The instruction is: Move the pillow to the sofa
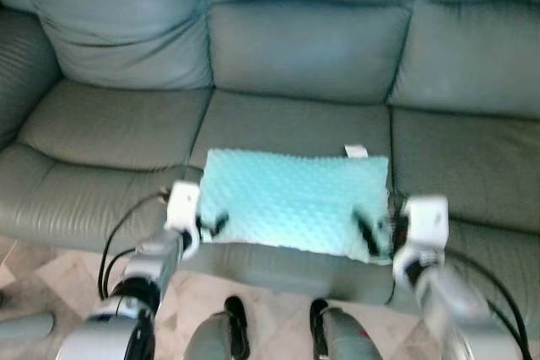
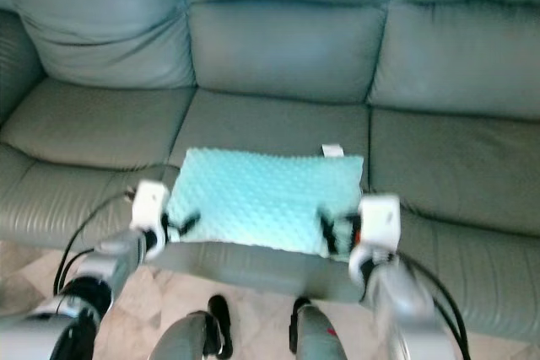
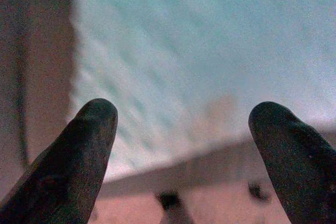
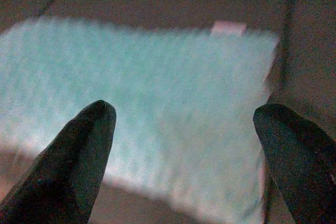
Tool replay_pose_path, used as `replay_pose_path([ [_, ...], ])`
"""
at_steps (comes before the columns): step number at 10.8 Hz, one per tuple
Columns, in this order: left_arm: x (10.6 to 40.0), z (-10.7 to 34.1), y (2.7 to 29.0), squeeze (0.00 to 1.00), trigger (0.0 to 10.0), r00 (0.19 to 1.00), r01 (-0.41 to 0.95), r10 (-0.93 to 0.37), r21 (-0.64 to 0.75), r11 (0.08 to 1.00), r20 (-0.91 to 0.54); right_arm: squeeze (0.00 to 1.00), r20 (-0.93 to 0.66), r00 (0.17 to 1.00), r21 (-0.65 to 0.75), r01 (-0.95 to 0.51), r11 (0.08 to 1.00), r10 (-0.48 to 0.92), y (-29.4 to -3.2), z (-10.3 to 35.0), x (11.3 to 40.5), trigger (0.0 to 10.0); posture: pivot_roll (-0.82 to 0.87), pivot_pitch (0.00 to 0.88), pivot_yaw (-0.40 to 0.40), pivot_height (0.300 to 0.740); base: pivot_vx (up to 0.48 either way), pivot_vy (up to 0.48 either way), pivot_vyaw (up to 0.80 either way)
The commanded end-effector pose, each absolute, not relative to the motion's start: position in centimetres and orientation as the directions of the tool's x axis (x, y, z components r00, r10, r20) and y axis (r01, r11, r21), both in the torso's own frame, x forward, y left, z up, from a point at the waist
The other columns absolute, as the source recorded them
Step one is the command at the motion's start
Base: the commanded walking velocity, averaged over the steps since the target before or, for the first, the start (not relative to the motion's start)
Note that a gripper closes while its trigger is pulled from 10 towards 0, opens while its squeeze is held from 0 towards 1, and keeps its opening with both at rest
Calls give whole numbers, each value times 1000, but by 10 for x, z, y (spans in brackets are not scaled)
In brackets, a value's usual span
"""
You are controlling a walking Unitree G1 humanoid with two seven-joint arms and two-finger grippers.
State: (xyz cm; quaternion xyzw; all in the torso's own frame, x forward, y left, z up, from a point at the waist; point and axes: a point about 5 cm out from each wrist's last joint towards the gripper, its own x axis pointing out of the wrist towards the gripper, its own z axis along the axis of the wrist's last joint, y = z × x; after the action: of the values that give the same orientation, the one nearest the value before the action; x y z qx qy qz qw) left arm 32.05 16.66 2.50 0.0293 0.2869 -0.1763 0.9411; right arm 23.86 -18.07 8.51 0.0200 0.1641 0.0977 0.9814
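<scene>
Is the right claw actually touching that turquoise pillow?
No. In the right wrist view the right gripper is open, its fingers spread over the pillow. The pillow lies well below them.

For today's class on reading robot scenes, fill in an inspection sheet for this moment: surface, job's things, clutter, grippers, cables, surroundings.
Surface: grey-green leather sofa, middle seat cushion bearing the load.
Job's things: light turquoise dotted pillow lying flat on the middle seat, near its front edge, a small white tag at its far edge.
Clutter: nothing seen.
Grippers: left gripper at the pillow's near left corner, right gripper at its near right corner; both wrist views show the fingers spread apart, nothing between them.
Cables: black cables loop beside each forearm, clear of the pillow.
Surroundings: pale tiled floor before the sofa; the robot's feet below.
</scene>
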Motion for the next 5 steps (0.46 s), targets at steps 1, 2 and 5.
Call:
replay_pose_path([
  [1,301,5,177,1000,10000,699,383,-316,-37,923,-642,1000,-410,871,137,-235,962,271,-174,73,223,10000,-202,226,85,740,0,0,0],
  [2,292,-3,181,1000,10000,658,393,-321,-53,918,-682,686,-454,831,156,-283,946,323,-170,70,215,10000,-204,229,84,740,0,0,0],
  [5,266,-22,177,0,10000,471,497,-388,-125,859,-793,0,-562,724,237,-323,916,400,-167,56,203,10000,-195,257,75,740,0,0,0],
])
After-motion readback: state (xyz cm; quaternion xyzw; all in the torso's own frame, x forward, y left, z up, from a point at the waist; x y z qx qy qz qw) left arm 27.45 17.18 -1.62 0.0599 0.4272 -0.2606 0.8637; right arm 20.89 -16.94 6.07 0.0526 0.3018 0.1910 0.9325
